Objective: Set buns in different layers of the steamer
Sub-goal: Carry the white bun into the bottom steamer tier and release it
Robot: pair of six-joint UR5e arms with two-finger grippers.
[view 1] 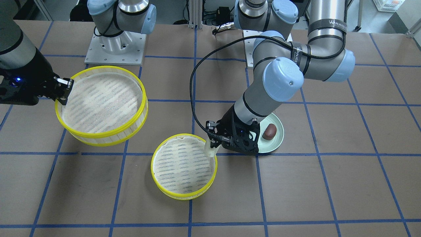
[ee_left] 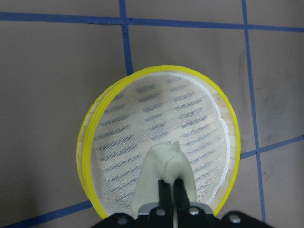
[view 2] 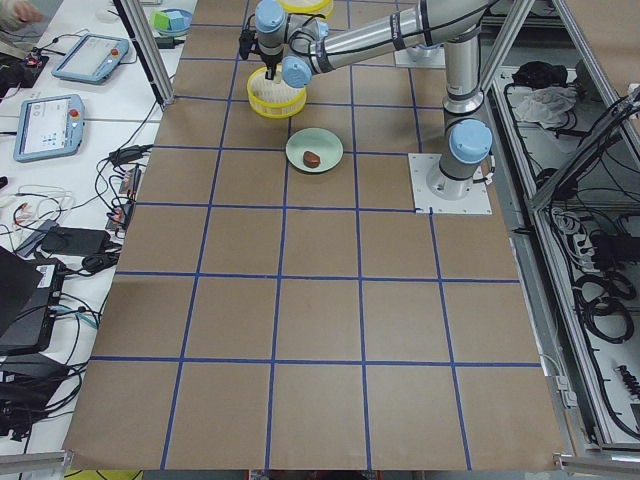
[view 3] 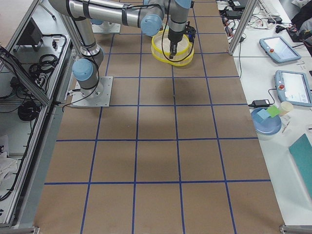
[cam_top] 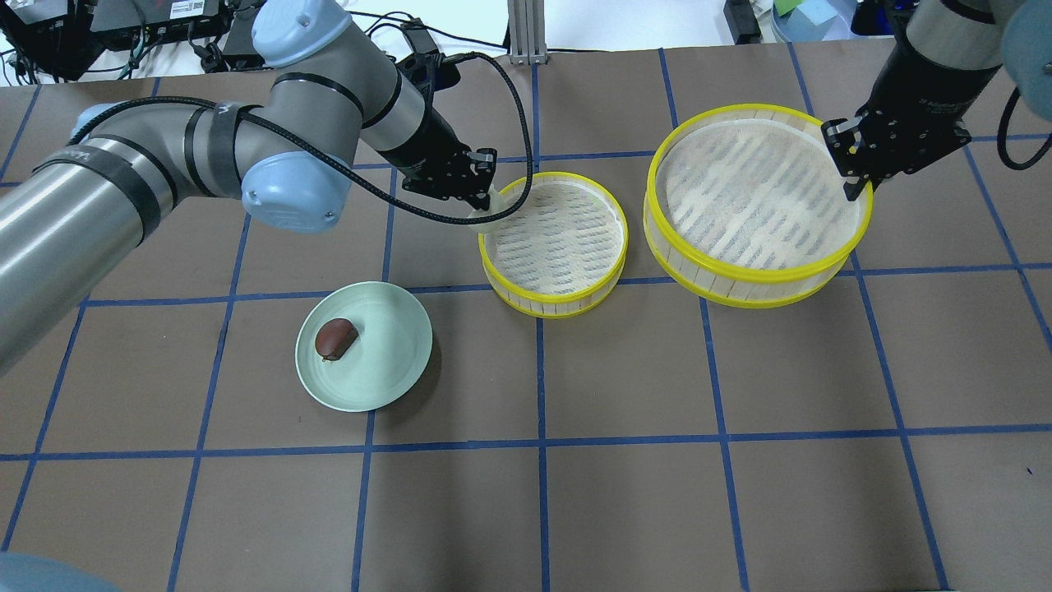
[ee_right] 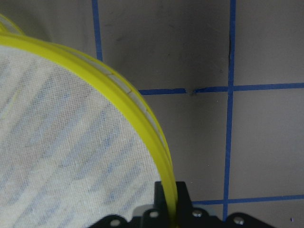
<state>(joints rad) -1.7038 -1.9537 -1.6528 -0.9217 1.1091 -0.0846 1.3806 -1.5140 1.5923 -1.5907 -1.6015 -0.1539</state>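
My left gripper is shut on the cream-white bun and holds it over the near-left rim of the smaller steamer layer. The left wrist view shows the bun between the shut fingers, above the white mesh floor. The dark reddish-brown bun lies on the pale green plate. My right gripper is shut on the yellow rim of the other steamer layer and holds it, slightly tilted, off the table. The right wrist view shows the fingers pinching that rim.
The table is brown paper with a blue tape grid. The plate sits just behind my left wrist in the front view. The two arm bases stand at the robot's edge of the table.
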